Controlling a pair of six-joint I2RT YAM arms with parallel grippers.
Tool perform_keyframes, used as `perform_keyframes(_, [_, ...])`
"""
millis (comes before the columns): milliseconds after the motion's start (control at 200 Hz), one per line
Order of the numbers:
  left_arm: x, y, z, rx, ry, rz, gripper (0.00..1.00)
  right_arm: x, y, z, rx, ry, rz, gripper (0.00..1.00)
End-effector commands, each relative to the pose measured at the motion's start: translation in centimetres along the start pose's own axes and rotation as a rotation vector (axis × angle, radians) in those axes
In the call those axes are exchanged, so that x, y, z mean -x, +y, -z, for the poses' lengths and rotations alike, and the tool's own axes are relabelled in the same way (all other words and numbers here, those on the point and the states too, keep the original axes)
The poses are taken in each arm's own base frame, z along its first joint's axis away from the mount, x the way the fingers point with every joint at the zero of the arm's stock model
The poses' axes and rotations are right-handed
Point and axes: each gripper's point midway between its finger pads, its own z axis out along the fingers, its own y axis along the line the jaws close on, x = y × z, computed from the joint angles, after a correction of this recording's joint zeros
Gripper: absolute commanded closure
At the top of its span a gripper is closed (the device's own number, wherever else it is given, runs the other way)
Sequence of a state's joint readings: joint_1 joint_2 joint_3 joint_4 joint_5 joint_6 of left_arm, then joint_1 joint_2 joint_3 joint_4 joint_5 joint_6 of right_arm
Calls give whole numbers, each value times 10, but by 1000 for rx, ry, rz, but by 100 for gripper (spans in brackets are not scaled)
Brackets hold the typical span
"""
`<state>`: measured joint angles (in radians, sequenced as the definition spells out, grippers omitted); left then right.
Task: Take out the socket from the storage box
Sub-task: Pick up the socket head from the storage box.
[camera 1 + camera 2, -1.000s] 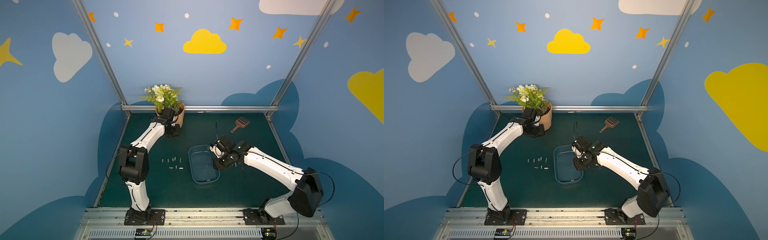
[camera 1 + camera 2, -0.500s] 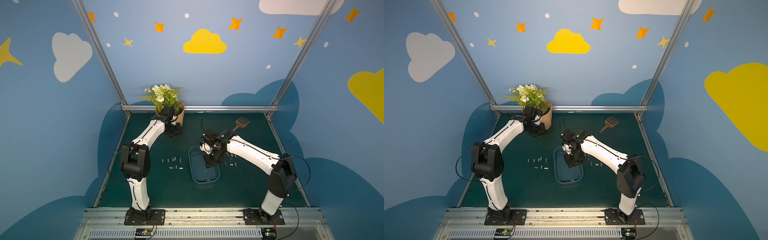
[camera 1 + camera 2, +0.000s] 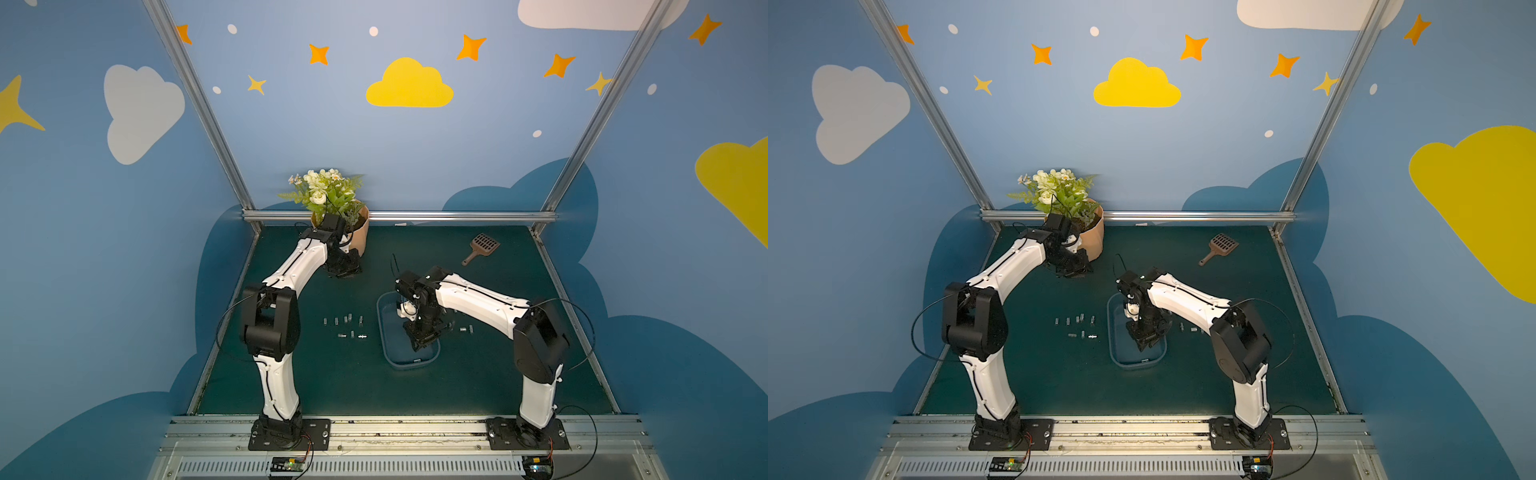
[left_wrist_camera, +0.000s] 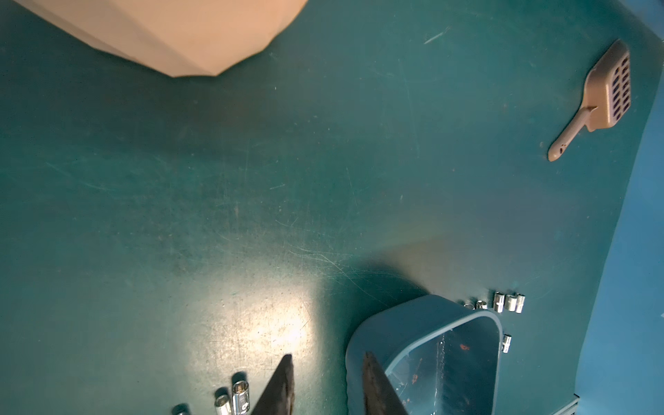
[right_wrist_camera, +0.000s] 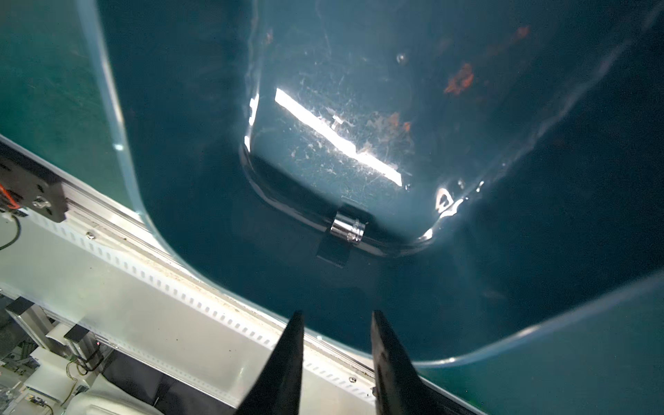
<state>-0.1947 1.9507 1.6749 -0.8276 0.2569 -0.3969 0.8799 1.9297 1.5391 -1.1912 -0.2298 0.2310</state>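
– Peach flowerpot (image 3: 359, 235) in the far left corner of the green mat (image 3: 332, 386): what is next to it?

– The left gripper (image 3: 344, 270) hangs just in front of the pot, well above the mat. In the left wrist view its dark fingers (image 4: 282, 388) stand a little apart. Only mat and a corner of the box show between them, so it grips nothing.

– And to the right of that?

– The left-hand sockets (image 3: 345, 326), small chrome pieces, lie scattered on the mat between the left arm and the storage box (image 3: 409, 365). None of them touches the box.

– Where is the one to be taken out?

– A single socket (image 5: 347, 230) lies on its side on the box floor, against the short wall nearest the robot's base. Both top views show it there.

– What about the other arm?

– The right gripper (image 3: 419, 345) points down over the near half of the box. I cannot tell whether its tips are below the rim. Its fingers (image 5: 287, 359) are parted with nothing between them. The socket lies ahead of the tips, untouched.

– Anything further right?

– The right-hand sockets (image 3: 467, 329) lie on the mat just beside the box. A brown slotted scoop (image 3: 482, 247) lies well apart, towards the far right.
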Motion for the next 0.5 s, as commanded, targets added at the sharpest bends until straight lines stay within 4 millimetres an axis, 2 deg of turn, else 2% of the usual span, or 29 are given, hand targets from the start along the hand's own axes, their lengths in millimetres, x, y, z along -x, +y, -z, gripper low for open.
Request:
perform_keyframes(0, [-3, 1, 2, -10, 27, -5, 66, 4, 5, -4, 8, 5, 5, 67])
perform_keyframes(270, [-6, -2, 5, -24, 31, -4, 66, 8, -6, -26, -31, 48, -23, 64])
perform_keyframes(496, [-8, 0, 11, -7, 34, -21, 66, -4, -11, -50, -20, 107, -34, 61])
